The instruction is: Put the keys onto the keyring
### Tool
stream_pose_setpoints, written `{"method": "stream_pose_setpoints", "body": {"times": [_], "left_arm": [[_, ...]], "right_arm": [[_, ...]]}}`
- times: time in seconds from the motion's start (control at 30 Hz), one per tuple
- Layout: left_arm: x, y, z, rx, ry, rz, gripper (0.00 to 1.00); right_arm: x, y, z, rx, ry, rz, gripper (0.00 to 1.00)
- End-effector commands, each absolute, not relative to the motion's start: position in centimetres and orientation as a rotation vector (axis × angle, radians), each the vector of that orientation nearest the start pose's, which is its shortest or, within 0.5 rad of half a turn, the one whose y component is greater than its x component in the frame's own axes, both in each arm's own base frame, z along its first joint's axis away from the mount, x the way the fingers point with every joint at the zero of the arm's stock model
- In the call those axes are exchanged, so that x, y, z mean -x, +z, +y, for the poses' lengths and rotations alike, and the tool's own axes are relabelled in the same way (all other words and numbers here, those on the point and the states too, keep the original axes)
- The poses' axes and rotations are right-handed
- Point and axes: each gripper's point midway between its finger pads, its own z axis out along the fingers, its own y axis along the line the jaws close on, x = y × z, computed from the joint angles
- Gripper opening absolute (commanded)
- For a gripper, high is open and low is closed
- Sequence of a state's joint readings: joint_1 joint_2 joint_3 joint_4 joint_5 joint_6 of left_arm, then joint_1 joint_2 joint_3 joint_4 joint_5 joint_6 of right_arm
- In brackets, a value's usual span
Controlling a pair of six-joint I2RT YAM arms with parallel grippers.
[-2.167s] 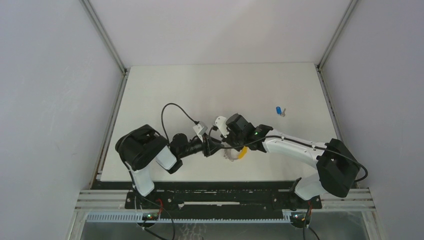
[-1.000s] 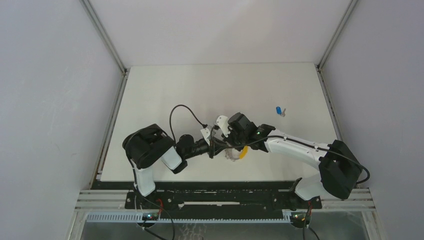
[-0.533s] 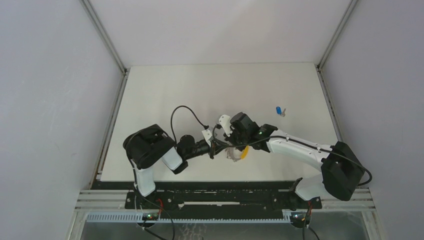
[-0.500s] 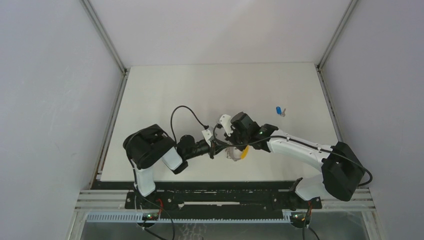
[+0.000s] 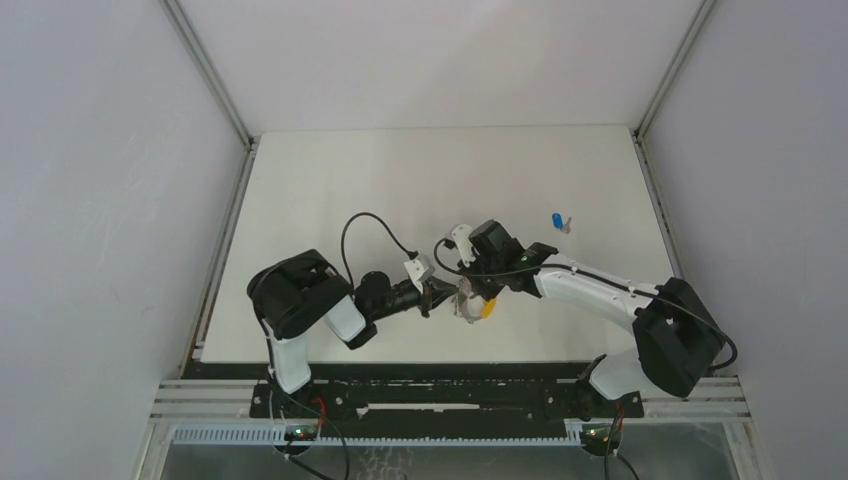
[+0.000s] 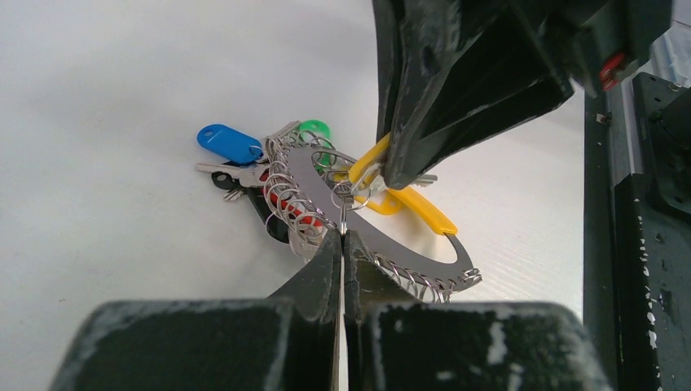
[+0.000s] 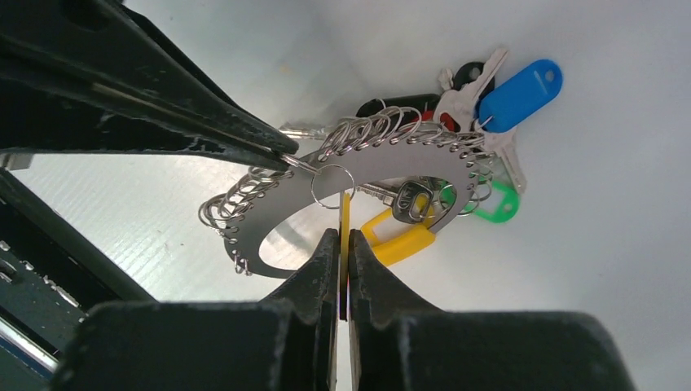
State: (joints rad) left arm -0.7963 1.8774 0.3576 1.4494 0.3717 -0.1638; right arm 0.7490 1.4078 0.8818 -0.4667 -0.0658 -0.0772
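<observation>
Top external view: white table [image 5: 330, 180] carries everything. The left arm [image 5: 300, 295] and right arm [image 5: 600, 290] reach in from the near edge, and their tips meet near the front centre of the table.

Left pincer [image 6: 342, 242]: jaws pressed together, nipping a small ring [image 7: 332, 182] that hangs on the keyring [image 6: 391, 248].

Right pincer [image 7: 343, 244]: jaws narrow, clamped on the edge of a yellow tag [image 6: 415, 209]. In the left wrist view it comes down from above onto that tag, just beside the left pincer's tip.

Keyring: a flat grey crescent plate whose outer edge is lined with many small wire rings. It lies at the table's front centre, between the two pincers. Whether it rests fully on the table or is partly lifted, I cannot tell.

Bunched at the plate's far end:
- blue tag [image 6: 231, 143]
- green tag [image 6: 314, 130]
- some silver key blades, with red and black pieces among them, too crowded to count

Blue key [image 5: 558, 221]: lies alone on the table, well apart from the keyring, toward the right side and beyond the right arm.
</observation>
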Motion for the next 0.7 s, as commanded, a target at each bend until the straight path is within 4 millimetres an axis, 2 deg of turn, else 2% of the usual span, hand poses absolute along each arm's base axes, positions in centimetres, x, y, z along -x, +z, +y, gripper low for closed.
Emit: {"method": "stream_pose_setpoints", "body": {"times": [0.0, 0.13, 0.3, 0.37, 0.5, 0.67], "left_arm": [[-23.7, 8.3, -34.0, -0.805, -1.012, 1.472, 0.0], [-23.6, 8.5, -34.2, -0.804, -1.025, 1.469, 0.0], [-23.8, 8.6, -34.0, -0.79, -1.011, 1.474, 0.0], [-24.1, 8.7, -33.7, -0.769, -0.992, 1.479, 0.0], [-24.9, 8.7, -33.0, -0.711, -0.952, 1.502, 0.0], [-26.6, 8.6, -31.7, -0.611, -0.906, 1.542, 0.0]], "right_arm": [[-22.6, 5.5, 22.0, 1.023, 0.341, 2.452, 0.0], [-22.7, 4.7, 22.2, 1.038, 0.337, 2.477, 0.0], [-22.9, 5.4, 22.1, 1.022, 0.337, 2.465, 0.03], [-23.1, 6.3, 21.9, 1.005, 0.324, 2.439, 0.06], [-23.8, 8.6, 21.4, 0.944, 0.29, 2.375, 0.25], [-24.5, 11.7, 20.1, 0.821, 0.242, 2.301, 0.34]]}}
